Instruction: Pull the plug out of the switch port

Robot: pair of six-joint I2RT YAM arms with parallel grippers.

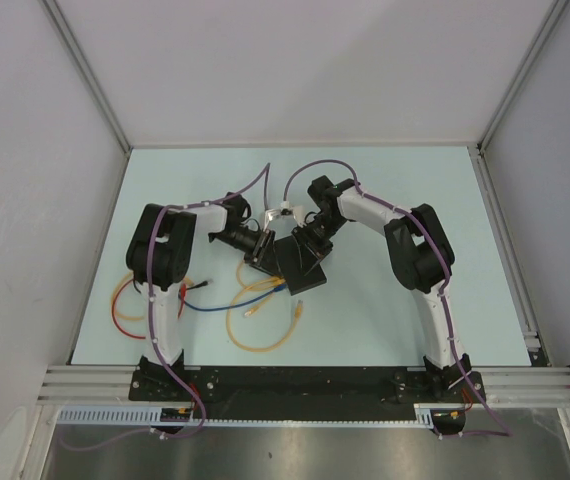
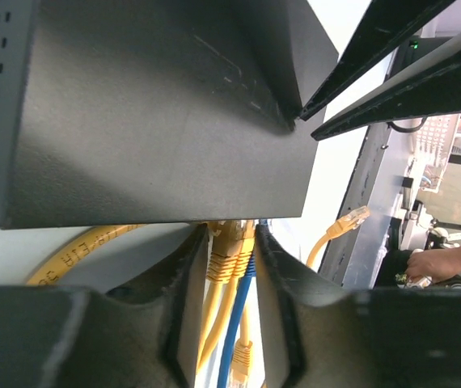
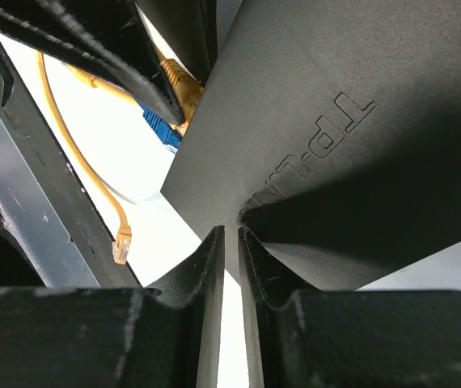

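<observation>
Black switch (image 3: 336, 121), left hand (image 2: 230, 234) pinching yellow plug (image 2: 222, 252), right hand (image 3: 229, 233) narrow, tips at its corner

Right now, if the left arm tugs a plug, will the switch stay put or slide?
Probably slides if unheld: the switch is a flat box, likely light, on a smooth table. The right gripper seems to press its top, which should pin it. Too flat to tip.

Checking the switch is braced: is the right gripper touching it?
Touching. The left wrist view shows the tips of the right gripper meeting the top of the switch near a corner, no gap.
</observation>
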